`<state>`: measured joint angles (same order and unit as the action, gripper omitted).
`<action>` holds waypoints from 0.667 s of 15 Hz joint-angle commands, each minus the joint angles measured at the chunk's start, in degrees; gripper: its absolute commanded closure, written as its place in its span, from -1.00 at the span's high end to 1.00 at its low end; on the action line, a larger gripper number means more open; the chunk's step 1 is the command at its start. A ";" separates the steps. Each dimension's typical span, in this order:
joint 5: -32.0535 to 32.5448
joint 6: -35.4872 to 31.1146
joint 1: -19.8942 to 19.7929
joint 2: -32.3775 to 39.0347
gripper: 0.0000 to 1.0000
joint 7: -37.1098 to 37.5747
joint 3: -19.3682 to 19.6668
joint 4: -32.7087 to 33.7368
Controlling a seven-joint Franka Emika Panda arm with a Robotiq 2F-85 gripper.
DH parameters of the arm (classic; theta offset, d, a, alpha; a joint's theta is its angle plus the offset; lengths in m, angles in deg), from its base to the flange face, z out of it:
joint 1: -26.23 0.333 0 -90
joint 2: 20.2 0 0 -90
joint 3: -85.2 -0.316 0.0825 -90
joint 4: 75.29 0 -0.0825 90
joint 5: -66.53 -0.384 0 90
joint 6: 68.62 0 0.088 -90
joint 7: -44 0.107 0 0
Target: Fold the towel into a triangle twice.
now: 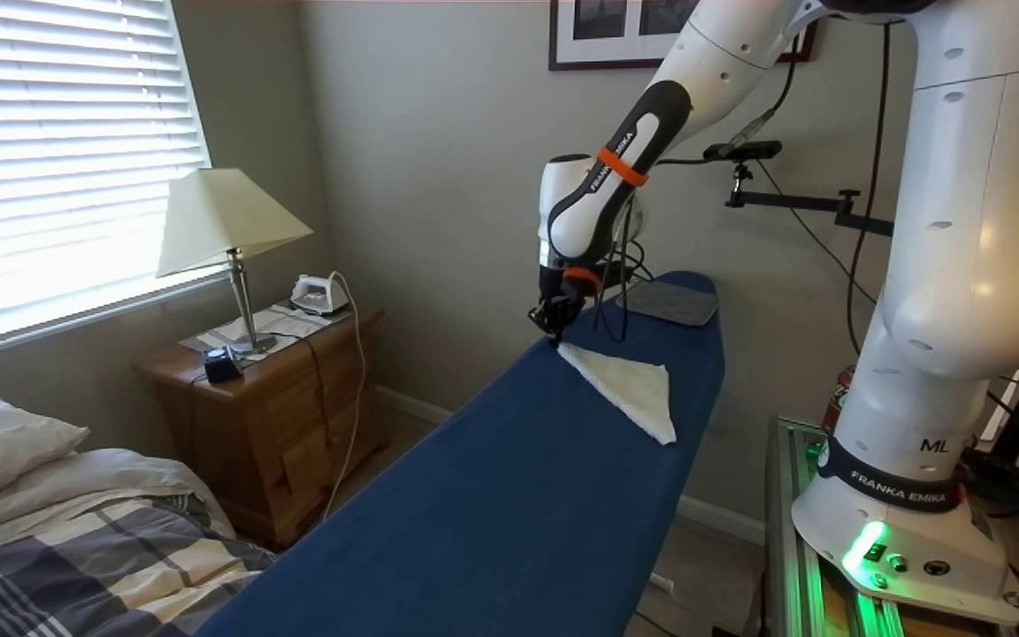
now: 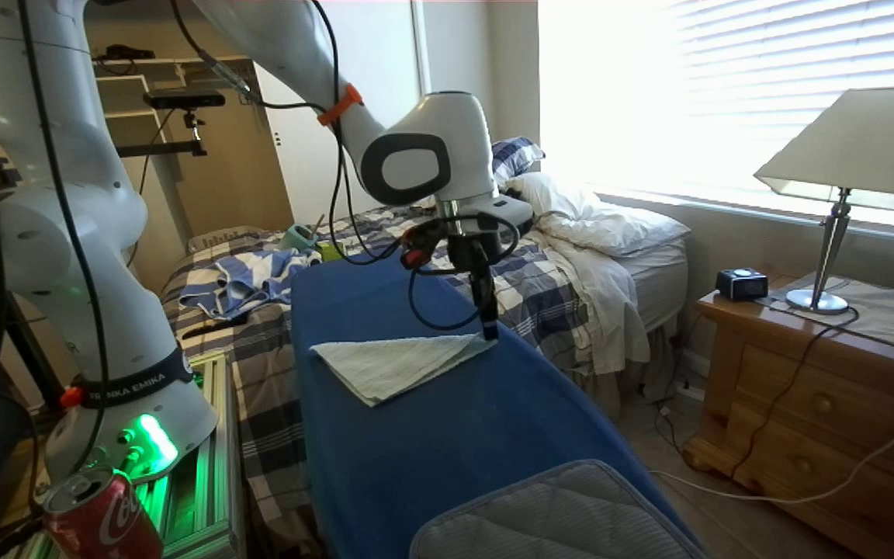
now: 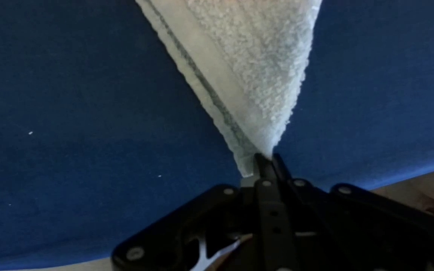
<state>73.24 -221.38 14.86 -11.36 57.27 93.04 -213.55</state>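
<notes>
A white terry-cloth towel [image 1: 633, 387], folded into a triangle, is laid on a long blue-covered ironing board [image 1: 492, 531], one corner near the board's edge. That tip is pinched in the black two-fingered gripper [image 3: 269, 160], fingers together on the cloth; a lower layer is seen beside them, so whether every layer is held cannot be told. For a neat second fold, all layers should be caught, lifted only slightly and carried across to the far corner before release. By the wrist, a loop of thin black cable [image 2: 447, 328] is hung near the towel and could be dragged over it. A grey quilted pad [image 2: 556, 520] is set apart at the board's narrow end. Beyond, a white clothes iron [image 1: 319, 295] is set on a wooden nightstand [image 1: 262, 433].
</notes>
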 commanded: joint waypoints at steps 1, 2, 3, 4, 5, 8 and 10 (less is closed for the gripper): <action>-1.64 0.32 0.83 -0.51 -0.91 -1.61 1.44 1.02; -1.41 0.30 0.82 -1.31 -0.92 -1.53 1.67 0.96; -1.30 0.25 0.79 -1.79 -0.93 -1.44 1.89 1.10; -1.25 0.35 0.76 -2.25 -0.94 -1.33 2.09 1.31; -1.41 0.40 0.71 -2.73 -0.95 -1.36 2.20 1.40; -1.64 1.12 0.97 -4.40 -0.93 -0.95 2.16 0.83; -1.90 2.40 1.29 -6.14 -0.94 -0.76 1.83 -0.13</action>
<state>73.24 -221.05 15.09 -14.35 57.27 94.64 -212.11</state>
